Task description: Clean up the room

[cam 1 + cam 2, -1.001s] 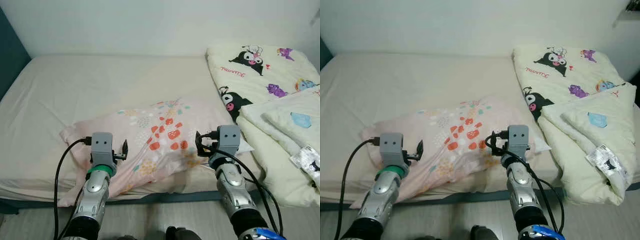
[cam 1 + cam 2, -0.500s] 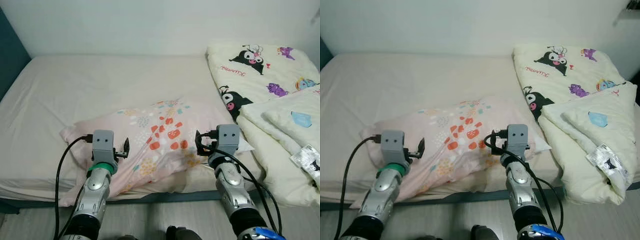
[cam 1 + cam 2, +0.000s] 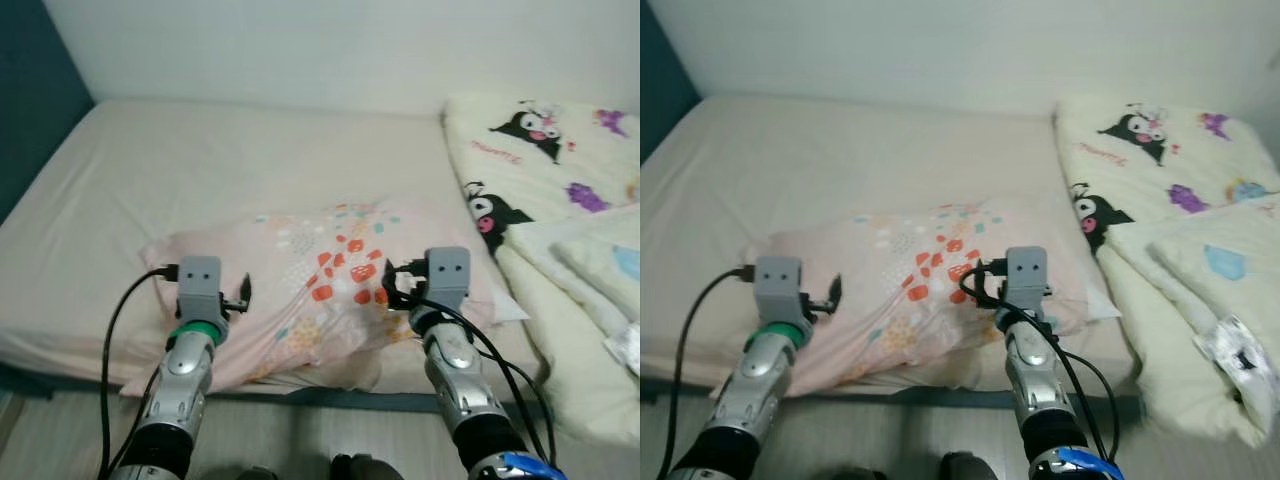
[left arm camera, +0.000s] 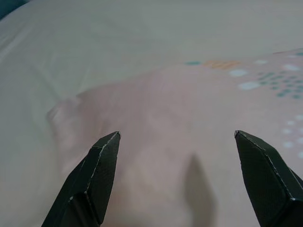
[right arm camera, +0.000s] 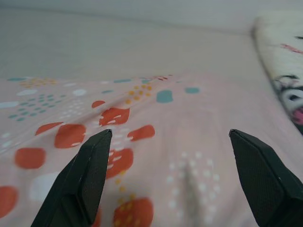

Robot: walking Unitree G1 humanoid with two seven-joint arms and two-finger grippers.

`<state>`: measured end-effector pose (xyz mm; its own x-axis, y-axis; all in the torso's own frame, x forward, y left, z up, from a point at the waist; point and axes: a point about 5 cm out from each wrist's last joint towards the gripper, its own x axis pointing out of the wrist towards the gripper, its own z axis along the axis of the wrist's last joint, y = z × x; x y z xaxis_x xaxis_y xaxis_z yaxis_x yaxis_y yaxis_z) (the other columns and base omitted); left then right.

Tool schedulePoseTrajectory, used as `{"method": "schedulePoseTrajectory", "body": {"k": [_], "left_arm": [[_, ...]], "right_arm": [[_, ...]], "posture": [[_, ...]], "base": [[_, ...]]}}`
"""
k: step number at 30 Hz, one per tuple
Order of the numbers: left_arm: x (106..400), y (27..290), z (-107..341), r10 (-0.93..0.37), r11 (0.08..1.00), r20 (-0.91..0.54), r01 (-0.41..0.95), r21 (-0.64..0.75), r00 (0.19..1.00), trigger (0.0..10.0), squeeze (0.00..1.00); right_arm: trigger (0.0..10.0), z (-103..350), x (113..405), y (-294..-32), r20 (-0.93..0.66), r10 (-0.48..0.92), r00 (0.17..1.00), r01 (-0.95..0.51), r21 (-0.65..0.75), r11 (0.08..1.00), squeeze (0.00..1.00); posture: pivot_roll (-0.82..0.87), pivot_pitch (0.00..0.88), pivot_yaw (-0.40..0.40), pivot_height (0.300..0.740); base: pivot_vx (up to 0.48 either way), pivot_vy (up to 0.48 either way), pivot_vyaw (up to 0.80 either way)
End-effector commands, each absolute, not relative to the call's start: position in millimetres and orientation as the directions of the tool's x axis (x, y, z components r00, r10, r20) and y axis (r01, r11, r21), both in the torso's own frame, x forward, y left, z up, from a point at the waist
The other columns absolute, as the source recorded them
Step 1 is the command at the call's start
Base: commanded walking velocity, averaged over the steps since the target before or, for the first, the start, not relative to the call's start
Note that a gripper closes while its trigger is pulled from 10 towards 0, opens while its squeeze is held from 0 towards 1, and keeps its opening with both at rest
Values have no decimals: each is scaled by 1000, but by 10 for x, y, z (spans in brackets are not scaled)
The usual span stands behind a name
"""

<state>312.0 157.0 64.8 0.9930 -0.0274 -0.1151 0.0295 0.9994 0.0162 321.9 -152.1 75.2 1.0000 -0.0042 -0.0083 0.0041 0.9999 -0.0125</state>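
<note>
A pink pillow (image 3: 320,285) with red, teal and orange spots lies on the bed near its front edge. My left gripper (image 4: 177,135) is open and hovers low over the pillow's plain pink left end, with nothing between its fingers. In the head views it shows behind its grey wrist block (image 3: 200,287). My right gripper (image 5: 171,132) is also open and empty, over the spotted right part of the pillow (image 5: 118,118). Its wrist block (image 3: 447,275) is near the pillow's right front corner.
The cream mattress (image 3: 200,170) stretches back to a white wall. A cream quilt with cartoon figures (image 3: 545,160) lies on the right side, with a folded part (image 3: 600,270) at the front. A dark teal wall (image 3: 30,100) stands at left. Floor (image 3: 60,440) runs along the bed's front.
The whole picture has shifted to the right, so the camera has turned left. Both grippers stay open over the pillow's near edge, and the pillow lies as before.
</note>
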Motion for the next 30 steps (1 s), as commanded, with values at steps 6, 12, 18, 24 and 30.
{"method": "schedulePoseTrajectory", "body": {"k": [6,12,18,24,30], "left_arm": [[3089,1461,550,-76,995,-194,88,49,978,10000,0],[3086,1443,524,-89,994,-218,101,42,972,10000,0],[3094,1451,522,-83,993,-224,99,63,971,10000,0],[3106,1422,525,-99,987,-228,125,103,969,10000,0],[3093,1407,512,-115,986,-243,140,88,963,10000,0]], "right_arm": [[10000,694,3174,-1606,-26,-33,999,32,-8,999,0],[10000,685,3172,-1595,-31,-27,999,27,-8,1000,0],[10000,679,3169,-1607,-35,-25,999,25,-4,1000,0],[10000,661,3164,-1619,-45,-29,999,30,5,1000,0],[10000,651,3158,-1643,-52,-44,998,45,25,999,0]], "posture": [[5,90,22,740],[6,92,24,740],[8,101,25,740],[11,106,19,740],[13,108,22,740]], "base": [[0,-80,0],[0,480,0],[0,461,0],[0,0,0],[0,0,0]]}}
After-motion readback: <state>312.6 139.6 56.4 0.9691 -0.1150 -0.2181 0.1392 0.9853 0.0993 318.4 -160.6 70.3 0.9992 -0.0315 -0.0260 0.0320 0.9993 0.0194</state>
